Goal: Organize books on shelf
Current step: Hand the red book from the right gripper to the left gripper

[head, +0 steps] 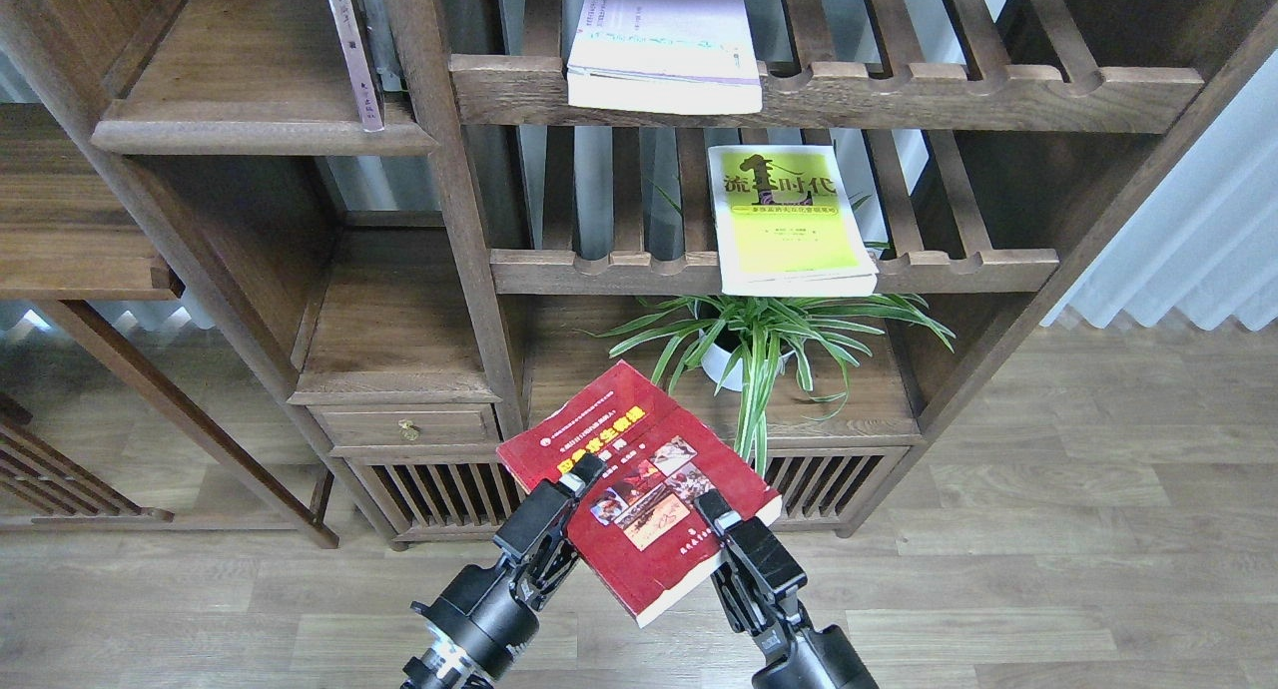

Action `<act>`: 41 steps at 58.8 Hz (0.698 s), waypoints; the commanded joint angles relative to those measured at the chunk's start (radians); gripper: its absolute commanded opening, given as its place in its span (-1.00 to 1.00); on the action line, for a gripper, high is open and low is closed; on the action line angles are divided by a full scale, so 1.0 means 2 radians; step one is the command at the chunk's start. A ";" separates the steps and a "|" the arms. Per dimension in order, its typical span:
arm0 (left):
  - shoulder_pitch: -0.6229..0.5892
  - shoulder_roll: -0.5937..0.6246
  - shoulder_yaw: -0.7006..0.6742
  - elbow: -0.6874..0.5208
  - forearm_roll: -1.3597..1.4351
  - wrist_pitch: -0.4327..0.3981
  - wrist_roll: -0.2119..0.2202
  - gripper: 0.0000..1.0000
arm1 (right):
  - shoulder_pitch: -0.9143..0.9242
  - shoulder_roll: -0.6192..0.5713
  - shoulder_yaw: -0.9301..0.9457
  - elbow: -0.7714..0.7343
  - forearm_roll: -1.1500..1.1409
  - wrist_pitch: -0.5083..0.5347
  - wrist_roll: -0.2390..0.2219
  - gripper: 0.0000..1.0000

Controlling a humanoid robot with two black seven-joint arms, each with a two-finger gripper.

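- A dark red book [639,484] with photos and a yellow title is seen low in the middle of the head view, tilted, in front of the bookcase's bottom slatted panel; it is held by the right gripper only
- The left gripper [579,481] is open around the book's left edge; one finger is laid on the cover
- The right gripper [711,512] is clamped on the book's lower right edge
- A yellow-green book [791,220] with a white border is laid flat on the middle slatted rack [958,262], overhanging its front rail
- A white book [664,42] with lilac trim is laid flat on the upper slatted rack [998,95]
- A solid wooden shelf [250,90] is seen at upper left; a thin book [352,50] is stood at its right end
- A potted plant [759,340] is placed below the middle rack, just behind the red book
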 commanded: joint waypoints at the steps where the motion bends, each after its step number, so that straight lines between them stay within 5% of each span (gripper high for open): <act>1: 0.000 0.009 0.000 0.000 -0.001 0.000 0.000 0.05 | 0.000 0.000 -0.001 0.000 0.000 0.000 -0.001 -0.79; 18: -0.003 0.016 0.001 -0.001 -0.001 0.000 0.002 -0.29 | -0.002 -0.001 -0.002 0.000 -0.001 0.000 -0.001 -0.79; 28: -0.006 0.017 0.006 -0.001 -0.001 0.000 0.003 -0.32 | -0.005 -0.001 -0.002 -0.001 -0.001 0.000 -0.002 -0.79; 37: -0.005 0.029 0.012 -0.001 -0.001 0.000 0.030 -0.80 | 0.000 -0.002 -0.001 -0.011 -0.002 0.000 -0.002 -0.75; 41: -0.005 0.034 0.012 -0.001 0.000 0.000 0.032 -0.82 | 0.002 -0.002 -0.001 -0.015 -0.002 0.000 -0.002 -0.75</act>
